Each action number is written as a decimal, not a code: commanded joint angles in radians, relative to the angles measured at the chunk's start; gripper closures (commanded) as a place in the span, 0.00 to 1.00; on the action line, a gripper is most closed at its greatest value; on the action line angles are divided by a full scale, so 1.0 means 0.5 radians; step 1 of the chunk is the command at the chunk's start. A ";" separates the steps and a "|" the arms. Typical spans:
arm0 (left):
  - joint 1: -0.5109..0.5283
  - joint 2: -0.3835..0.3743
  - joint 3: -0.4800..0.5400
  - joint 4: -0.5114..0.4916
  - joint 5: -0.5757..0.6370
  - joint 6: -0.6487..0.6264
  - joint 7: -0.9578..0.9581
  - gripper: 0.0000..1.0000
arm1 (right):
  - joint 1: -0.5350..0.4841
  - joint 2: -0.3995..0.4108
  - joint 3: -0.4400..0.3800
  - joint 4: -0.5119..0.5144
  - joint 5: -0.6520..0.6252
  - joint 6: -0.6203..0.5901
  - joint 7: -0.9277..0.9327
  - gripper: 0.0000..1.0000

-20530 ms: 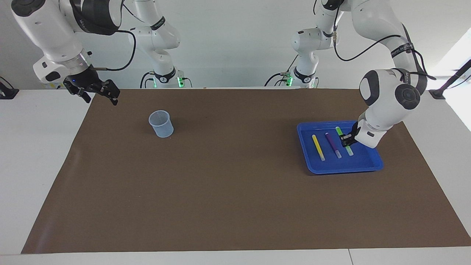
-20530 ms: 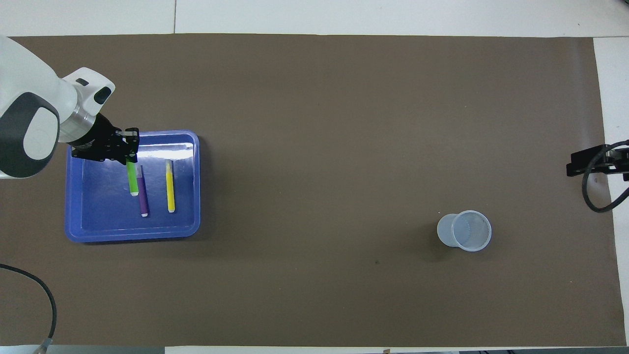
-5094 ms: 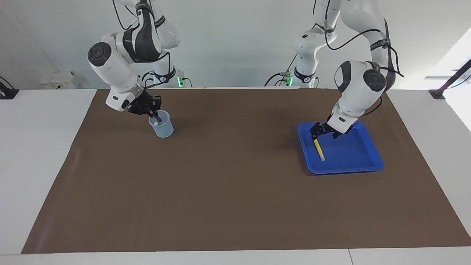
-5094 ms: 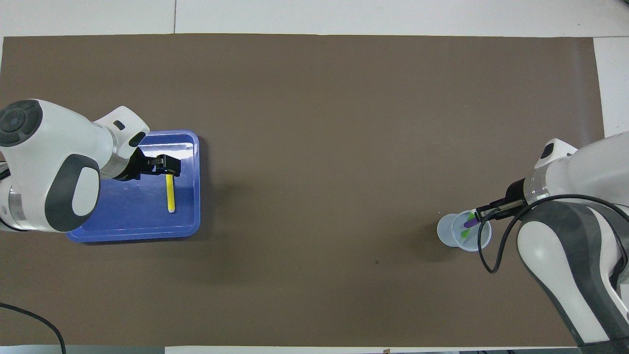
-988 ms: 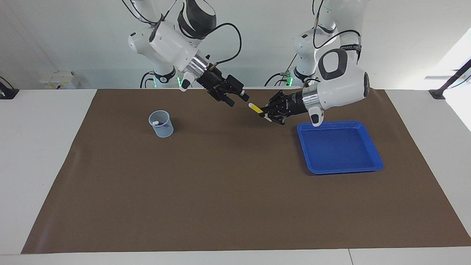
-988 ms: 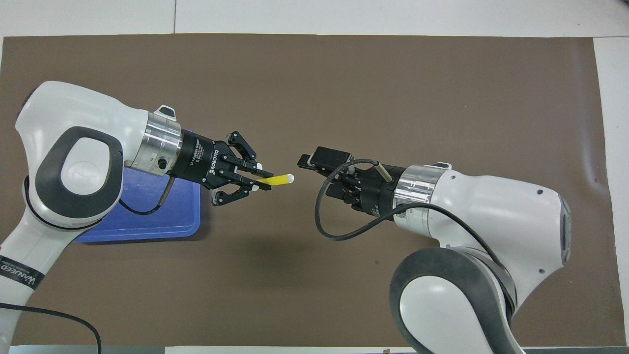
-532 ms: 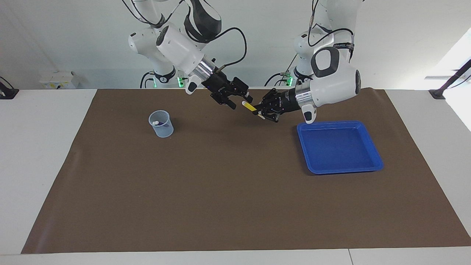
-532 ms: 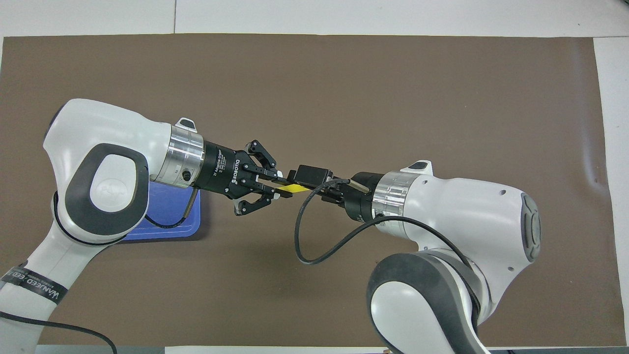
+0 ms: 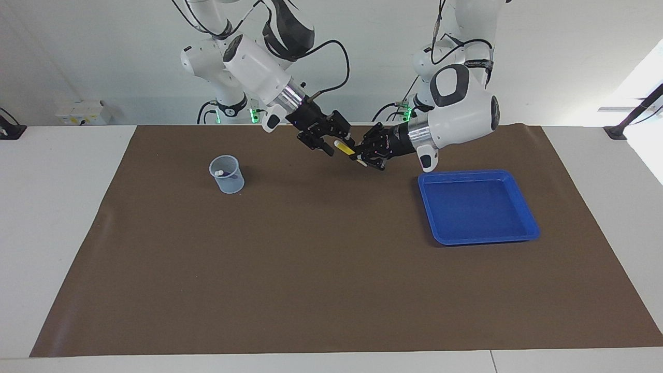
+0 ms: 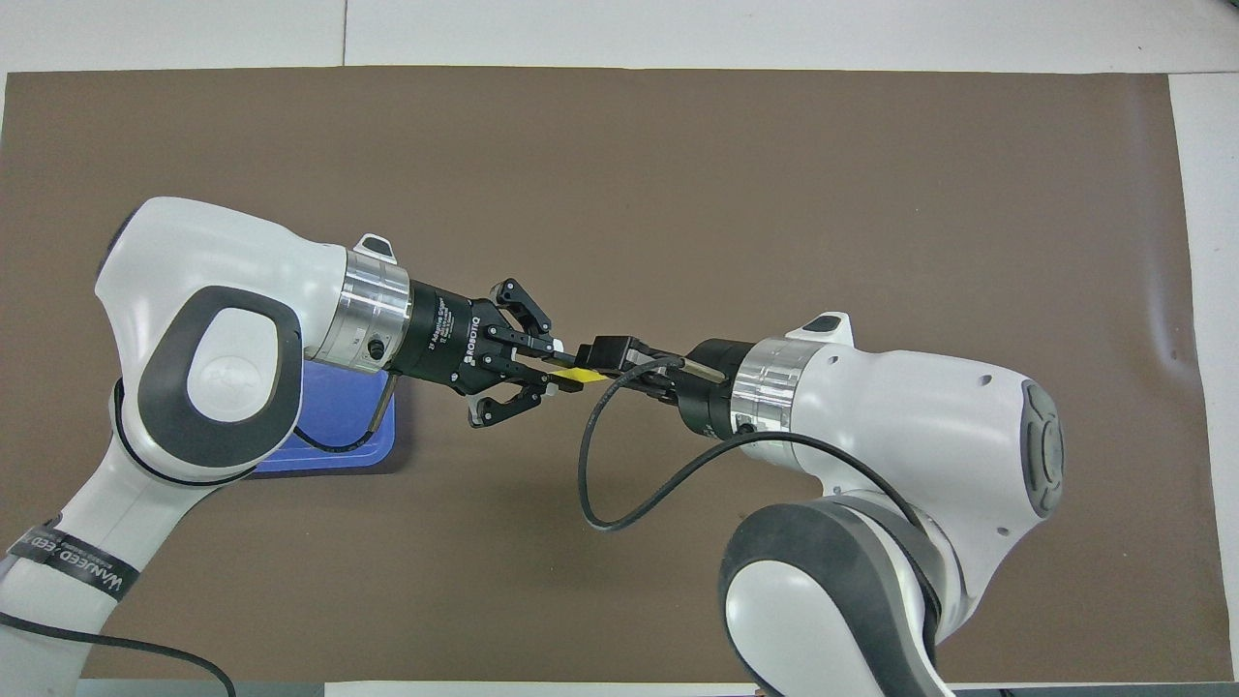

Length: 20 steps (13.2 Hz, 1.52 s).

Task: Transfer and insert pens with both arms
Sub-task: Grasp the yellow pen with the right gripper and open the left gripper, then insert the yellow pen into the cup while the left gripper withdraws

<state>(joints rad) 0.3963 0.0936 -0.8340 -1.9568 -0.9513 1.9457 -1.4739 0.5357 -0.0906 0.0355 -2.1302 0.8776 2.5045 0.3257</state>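
Observation:
A yellow pen point(image 9: 345, 149) hangs in the air over the mat between the two grippers, tilted, its pale end toward the left arm. My left gripper point(image 9: 356, 155) is shut on its yellow body, coming from the tray's end. My right gripper point(image 9: 336, 143) reaches in from the cup's end and sits around the yellow end. In the overhead view the yellow pen point(image 10: 581, 374) shows only as a short piece between the left gripper point(image 10: 548, 374) and the right gripper point(image 10: 598, 362). A purple pen point(image 9: 233, 176) stands in the clear cup point(image 9: 226, 175).
The blue tray point(image 9: 479, 174) lies bare toward the left arm's end of the table; its corner point(image 10: 339, 431) shows under the left arm in the overhead view. The cup stands toward the right arm's end, hidden from overhead by the right arm. Brown mat point(image 9: 321, 269) covers the table.
Both grippers have come together over the mat. The right gripper has slid over the pen's yellow end and its jaws have narrowed. The left gripper still holds the pen.

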 commanded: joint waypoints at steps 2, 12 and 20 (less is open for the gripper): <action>-0.016 -0.089 0.017 -0.053 -0.052 0.036 -0.019 1.00 | -0.007 0.000 0.003 0.002 -0.022 -0.036 -0.029 1.00; 0.002 -0.089 0.024 0.026 0.361 0.152 0.009 0.00 | -0.181 -0.113 -0.013 0.011 -0.309 -0.486 -0.029 1.00; 0.195 -0.071 0.045 0.256 1.358 -0.353 1.210 0.00 | -0.657 -0.172 -0.019 0.144 -1.153 -1.263 -0.350 1.00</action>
<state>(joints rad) 0.4542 0.0713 -0.8149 -1.8596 -0.3425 1.8550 -1.0167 0.2589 -0.1780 0.0170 -2.0311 0.3509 1.9062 0.2499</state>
